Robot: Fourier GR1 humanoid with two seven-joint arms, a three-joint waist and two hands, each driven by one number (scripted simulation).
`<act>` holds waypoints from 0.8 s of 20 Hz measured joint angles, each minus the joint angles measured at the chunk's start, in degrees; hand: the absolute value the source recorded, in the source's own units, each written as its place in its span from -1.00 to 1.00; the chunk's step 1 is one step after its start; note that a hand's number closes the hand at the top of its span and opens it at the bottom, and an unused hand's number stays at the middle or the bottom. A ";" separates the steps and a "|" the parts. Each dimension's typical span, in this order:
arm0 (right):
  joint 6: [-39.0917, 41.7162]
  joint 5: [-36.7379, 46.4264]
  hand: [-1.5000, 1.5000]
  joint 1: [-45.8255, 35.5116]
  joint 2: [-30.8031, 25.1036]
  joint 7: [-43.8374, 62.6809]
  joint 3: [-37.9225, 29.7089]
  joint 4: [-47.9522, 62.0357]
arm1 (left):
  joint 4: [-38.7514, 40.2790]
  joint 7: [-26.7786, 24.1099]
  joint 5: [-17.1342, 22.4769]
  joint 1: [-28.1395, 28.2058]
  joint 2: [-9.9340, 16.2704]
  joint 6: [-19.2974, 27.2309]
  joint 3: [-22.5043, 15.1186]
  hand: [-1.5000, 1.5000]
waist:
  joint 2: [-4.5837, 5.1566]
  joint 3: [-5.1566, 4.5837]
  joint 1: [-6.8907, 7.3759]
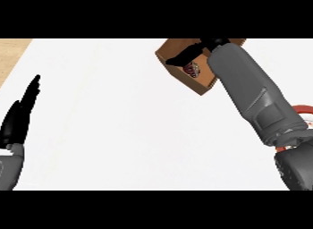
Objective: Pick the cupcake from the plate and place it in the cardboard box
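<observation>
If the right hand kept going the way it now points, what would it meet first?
Probably the left wall of the cardboard box; the right hand points left, past the cupcake, though depth is unclear.

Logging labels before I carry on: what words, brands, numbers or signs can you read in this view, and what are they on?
None can be read.
cardboard box: plain brown walls, no print visible.
cupcake: a dark red and white pattern shows inside the box, below the right hand; too blurred to tell if it holds any lettering.
plate: red rim, white centre, no text.
left hand: plain black, no markings.
</observation>
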 measured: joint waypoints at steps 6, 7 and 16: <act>-2.27 -2.82 -1.00 0.80 0.25 -4.54 -3.00 -2.00 | -0.11 -0.05 -0.27 0.23 -0.20 0.04 -0.06 0.00 | 0.06 0.03 0.01; -2.64 -3.55 -1.00 0.98 -0.10 -5.56 -3.78 -2.47 | 0.04 0.13 -0.27 -0.06 -0.14 0.12 0.13 0.00 | 0.04 0.03 -0.18; 0.53 -12.09 -1.00 2.08 -5.78 -11.34 -12.62 -4.18 | 1.28 -0.78 -0.02 0.40 0.32 -0.28 1.11 0.00 | -0.19 0.05 -0.96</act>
